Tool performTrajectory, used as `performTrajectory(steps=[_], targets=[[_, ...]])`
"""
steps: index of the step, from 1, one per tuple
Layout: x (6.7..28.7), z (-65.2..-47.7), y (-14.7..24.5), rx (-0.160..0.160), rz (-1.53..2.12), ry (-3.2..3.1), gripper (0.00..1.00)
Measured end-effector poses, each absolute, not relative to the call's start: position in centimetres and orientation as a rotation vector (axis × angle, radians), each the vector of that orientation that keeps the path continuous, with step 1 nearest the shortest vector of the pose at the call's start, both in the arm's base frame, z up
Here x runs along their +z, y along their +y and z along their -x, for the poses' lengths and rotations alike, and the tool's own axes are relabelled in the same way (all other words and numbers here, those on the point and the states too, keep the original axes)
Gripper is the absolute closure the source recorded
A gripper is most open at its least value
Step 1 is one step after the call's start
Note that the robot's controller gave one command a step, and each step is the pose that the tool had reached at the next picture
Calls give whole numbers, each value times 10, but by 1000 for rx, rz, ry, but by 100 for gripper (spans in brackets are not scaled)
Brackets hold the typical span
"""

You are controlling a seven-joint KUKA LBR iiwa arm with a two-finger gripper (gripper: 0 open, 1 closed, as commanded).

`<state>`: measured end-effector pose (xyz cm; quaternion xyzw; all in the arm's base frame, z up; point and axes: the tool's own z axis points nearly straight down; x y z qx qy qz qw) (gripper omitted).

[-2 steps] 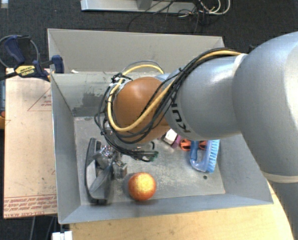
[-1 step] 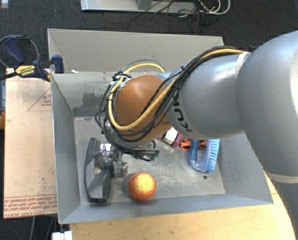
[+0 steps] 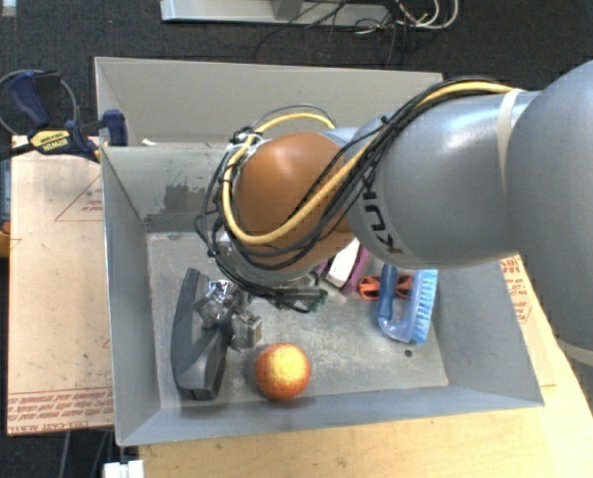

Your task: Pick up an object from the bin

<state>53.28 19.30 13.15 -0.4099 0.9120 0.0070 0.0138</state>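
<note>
My gripper (image 3: 228, 317) hangs low over the front left of the bin floor, below the arm's orange cover. Its metal tip is right against the right side of a dark grey, V-shaped plastic tool (image 3: 189, 339) that lies lengthwise along the left wall. I cannot tell whether it touches the tool. An orange-red apple-like ball (image 3: 281, 371) rests just right of and in front of the gripper, apart from it.
A blue brush (image 3: 413, 307) lies at the right of the floor, beside a small orange piece (image 3: 370, 287) and a pink and white thing (image 3: 345, 264) partly hidden under the arm. The arm covers the middle and back of the bin.
</note>
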Motion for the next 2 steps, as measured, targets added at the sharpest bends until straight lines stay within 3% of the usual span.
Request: performTrajectory(steps=[1, 2], targets=[[160, -535, 193, 20, 1271, 2832, 100], [168, -535, 193, 21, 1270, 2835, 100]])
